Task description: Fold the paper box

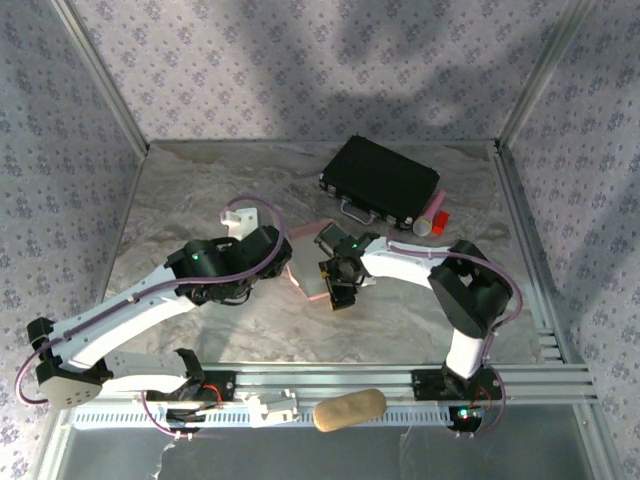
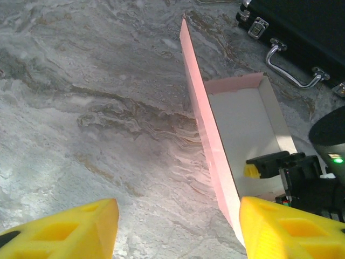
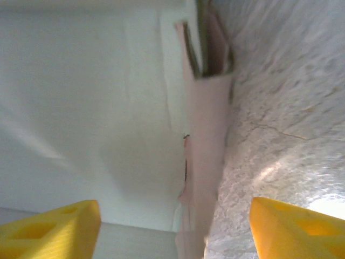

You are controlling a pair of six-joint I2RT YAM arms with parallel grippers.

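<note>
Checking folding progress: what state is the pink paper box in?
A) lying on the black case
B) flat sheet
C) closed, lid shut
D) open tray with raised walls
D: the paper box shows a white floor with pink walls standing up, top open.

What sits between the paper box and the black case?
Nothing: bare table separates the paper box from the black case, whose handle faces it. Clearest in the left wrist view.

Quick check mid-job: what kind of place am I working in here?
Probably a lab test booth: grey marble-patterned tabletop, floral-patterned walls on silver aluminium frame posts, slotted metal mounting rail.
</note>
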